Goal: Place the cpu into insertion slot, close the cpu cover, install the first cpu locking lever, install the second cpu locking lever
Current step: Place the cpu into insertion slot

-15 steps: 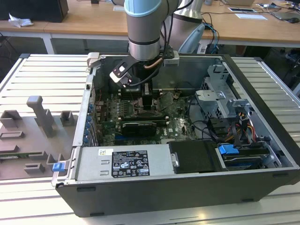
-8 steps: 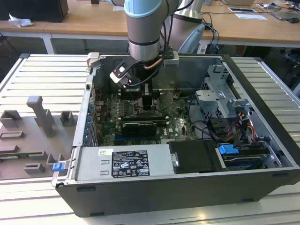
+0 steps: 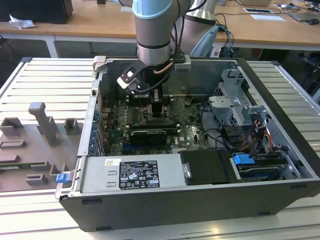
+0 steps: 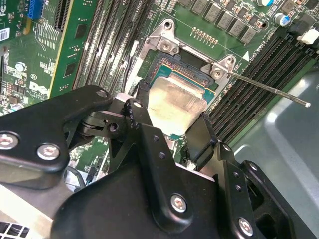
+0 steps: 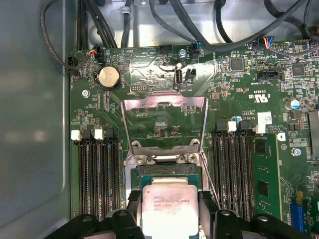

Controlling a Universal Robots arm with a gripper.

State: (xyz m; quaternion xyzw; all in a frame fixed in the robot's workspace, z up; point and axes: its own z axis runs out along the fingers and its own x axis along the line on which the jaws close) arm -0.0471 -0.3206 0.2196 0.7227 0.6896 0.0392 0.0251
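Note:
The cpu point(image 5: 169, 209) point(image 4: 174, 102), a flat silvery square chip, is clamped between the black fingers point(image 5: 133, 201) of my gripper point(image 5: 169, 204) point(image 4: 169, 117), which is shut on it. It hangs just over the insertion slot point(image 5: 169, 171) point(image 4: 174, 67), covering part of it, with the slot's dark contacts showing along one edge. The cpu cover point(image 5: 164, 102) is swung open and stands up behind the slot. A thin locking lever point(image 4: 269, 89) point(image 5: 212, 183) sticks out, unlatched, beside the slot. In the exterior view the gripper point(image 3: 157, 111) reaches down into the open computer case.
Long memory slots point(image 5: 94, 174) point(image 5: 232, 169) run along both sides of the socket. Cables point(image 5: 164, 22) hang over the board's far edge. The case wall point(image 5: 30, 124) is close on one side. A power supply point(image 3: 135, 172), a drive cage point(image 3: 240, 107) and a grey fixture point(image 3: 42, 125) show in the exterior view.

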